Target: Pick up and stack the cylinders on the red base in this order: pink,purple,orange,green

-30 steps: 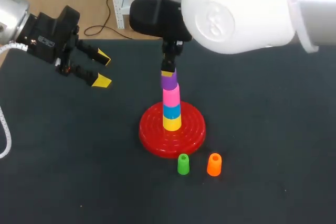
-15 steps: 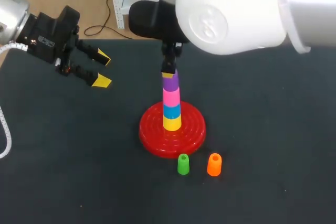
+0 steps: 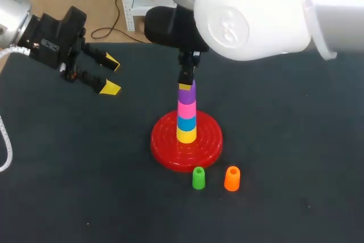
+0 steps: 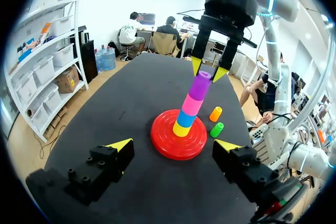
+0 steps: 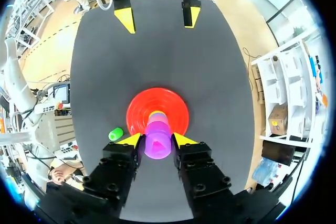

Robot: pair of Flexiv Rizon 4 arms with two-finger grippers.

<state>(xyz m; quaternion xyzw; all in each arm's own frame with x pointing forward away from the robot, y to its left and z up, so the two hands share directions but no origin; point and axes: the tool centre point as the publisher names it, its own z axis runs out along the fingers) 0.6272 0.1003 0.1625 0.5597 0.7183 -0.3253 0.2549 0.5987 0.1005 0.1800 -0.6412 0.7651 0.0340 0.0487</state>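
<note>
Red base point(image 3: 165, 152) sits near the middle of the table point(image 3: 68, 169) and carries one stack of four cylinders: yellow cylinder point(image 3: 186, 134) at the bottom, then blue cylinder point(image 3: 186, 122), pink cylinder point(image 3: 186, 108), and purple cylinder point(image 3: 187, 94) on top. Right gripper point(image 5: 156, 140) is closed narrowly on the purple cylinder, one finger against each side. Two loose cylinders stand upright near the base, toward the table's near edge: green cylinder point(image 3: 198, 178) and orange cylinder point(image 3: 232, 178), apart. Left gripper point(image 3: 111, 76) hangs over the far left corner, fingers spread wide, holding nothing.
</note>
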